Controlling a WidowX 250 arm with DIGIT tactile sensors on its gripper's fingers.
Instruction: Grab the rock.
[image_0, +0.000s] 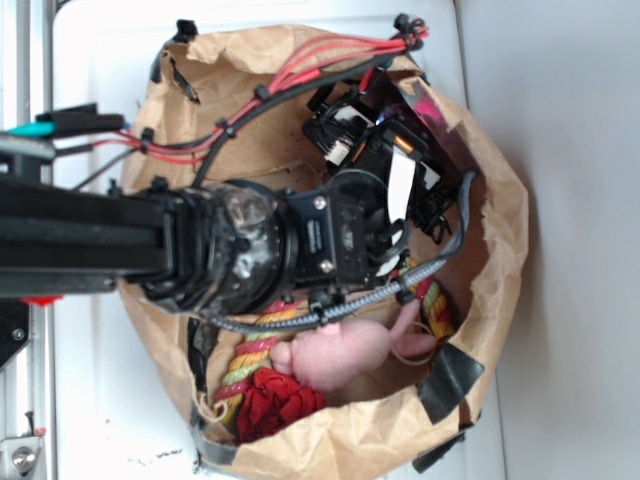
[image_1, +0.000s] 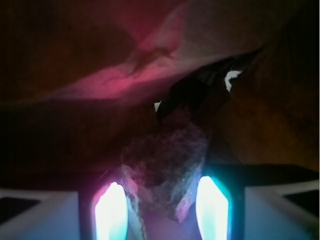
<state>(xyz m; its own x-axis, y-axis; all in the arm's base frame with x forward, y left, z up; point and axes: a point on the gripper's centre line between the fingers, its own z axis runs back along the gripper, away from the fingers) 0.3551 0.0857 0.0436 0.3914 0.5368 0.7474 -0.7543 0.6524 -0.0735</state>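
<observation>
My tool (image_1: 162, 205) fingers (image_1: 111, 212) glow at either side of the rock (image_1: 165, 165), clamped on it inside the paper bag (image_0: 500, 250).

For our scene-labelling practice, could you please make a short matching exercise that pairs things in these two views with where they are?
Things:
1. rock
2. pink plush toy
3. red ruffled fabric ball
4. paper bag

Places:
A. holds everything, arm included
B. between the gripper fingers, wrist view
C. bag's lower edge, beside the braided rope, exterior view
D. just below the arm, exterior view

Pairs: 1-B, 2-D, 3-C, 4-A
</observation>
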